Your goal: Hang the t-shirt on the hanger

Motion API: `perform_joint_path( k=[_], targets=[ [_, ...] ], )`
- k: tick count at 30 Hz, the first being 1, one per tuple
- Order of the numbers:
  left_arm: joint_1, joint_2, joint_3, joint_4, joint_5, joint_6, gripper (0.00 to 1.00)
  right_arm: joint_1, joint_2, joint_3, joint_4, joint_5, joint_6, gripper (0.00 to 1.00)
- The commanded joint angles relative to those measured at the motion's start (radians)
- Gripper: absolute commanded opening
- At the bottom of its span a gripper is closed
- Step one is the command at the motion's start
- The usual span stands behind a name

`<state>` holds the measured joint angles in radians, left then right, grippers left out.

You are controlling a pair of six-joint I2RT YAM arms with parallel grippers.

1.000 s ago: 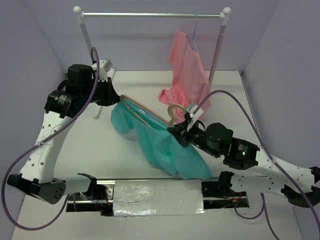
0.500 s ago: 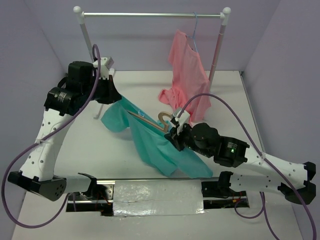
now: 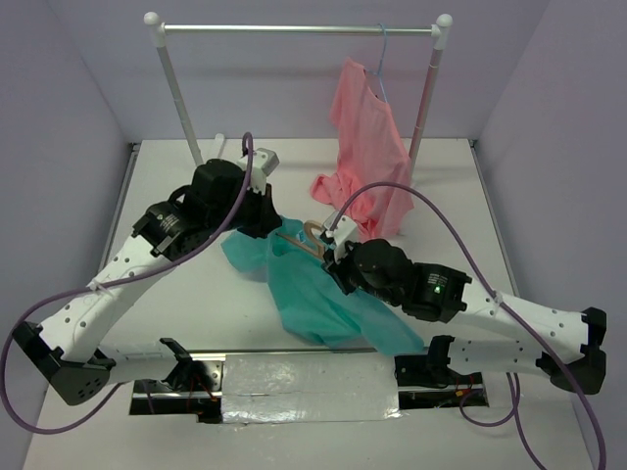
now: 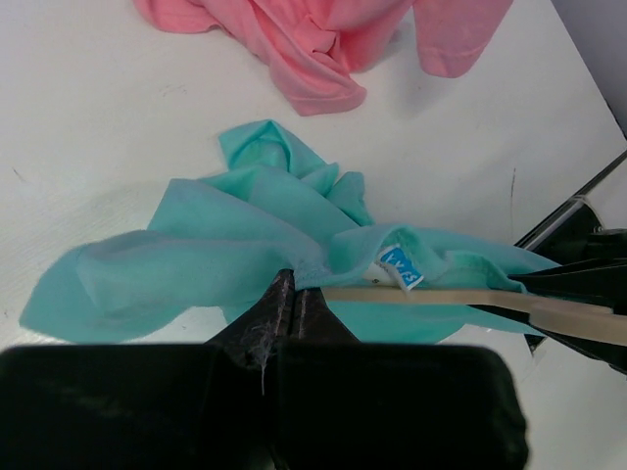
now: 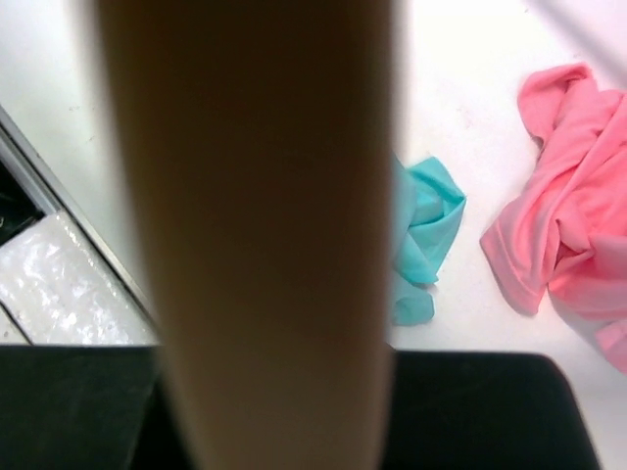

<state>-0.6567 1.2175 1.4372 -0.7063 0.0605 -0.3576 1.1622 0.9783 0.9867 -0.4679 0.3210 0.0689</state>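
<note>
Both arms are close together over the middle of the counter [image 3: 235, 318]. The left gripper [image 3: 271, 221] has swung in from the far-left corner, and the right gripper [image 3: 338, 259] has stayed roughly in place with the hanger [image 3: 299, 238]. The t-shirt [image 3: 318, 299], stretched wide between them a second ago, now hangs bunched, and its lower part trails toward the near edge. In the left wrist view the left fingers are pressed together on a fold of teal cloth just beside the collar. The wooden bar passes in through the neck opening next to the label [image 4: 400, 267]. The right pincer looks clamped on the hanger near its hook. This suggests one shoulder is being fed in, and the other side is not yet seated. The pink shirt [image 3: 364, 137] hangs on the rail [image 3: 294, 29] at the far edge.
</note>
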Motion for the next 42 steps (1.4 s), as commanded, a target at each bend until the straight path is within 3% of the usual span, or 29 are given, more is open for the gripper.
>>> perform_joint_path(
  k=[1, 6, 7, 10, 13, 17, 24, 30, 42],
  targets=[
    [-0.027, -0.042, -0.041, 0.093, -0.053, -0.043, 0.00, -0.001, -0.038, -0.014, 0.112, 0.067, -0.021, 0.00],
    [-0.084, -0.041, -0.063, 0.116, 0.019, 0.000, 0.02, -0.001, -0.059, -0.051, 0.193, 0.070, -0.056, 0.00],
    [-0.092, -0.041, -0.055, 0.113, 0.047, 0.015, 0.22, -0.001, -0.064, -0.059, 0.204, 0.066, -0.058, 0.00],
    [-0.103, -0.050, 0.015, 0.053, 0.110, 0.130, 0.58, -0.001, -0.111, -0.094, 0.250, 0.024, -0.060, 0.00],
    [-0.103, -0.061, 0.126, -0.063, 0.021, 0.228, 0.67, -0.001, -0.176, -0.144, 0.282, -0.032, -0.093, 0.00],
    [-0.104, -0.079, 0.249, -0.192, -0.056, 0.312, 0.68, -0.002, -0.254, -0.178, 0.265, -0.086, -0.103, 0.00],
    [-0.106, -0.142, 0.164, -0.236, -0.091, 0.428, 0.64, -0.004, -0.331, -0.149, 0.183, -0.241, -0.083, 0.00],
    [-0.142, -0.184, 0.106, -0.177, 0.053, 0.508, 0.65, -0.002, -0.351, -0.138, 0.132, -0.298, -0.084, 0.00],
    [-0.208, -0.200, -0.038, -0.133, 0.136, 0.617, 0.66, -0.004, -0.319, -0.057, 0.048, -0.316, -0.096, 0.00]
  ],
)
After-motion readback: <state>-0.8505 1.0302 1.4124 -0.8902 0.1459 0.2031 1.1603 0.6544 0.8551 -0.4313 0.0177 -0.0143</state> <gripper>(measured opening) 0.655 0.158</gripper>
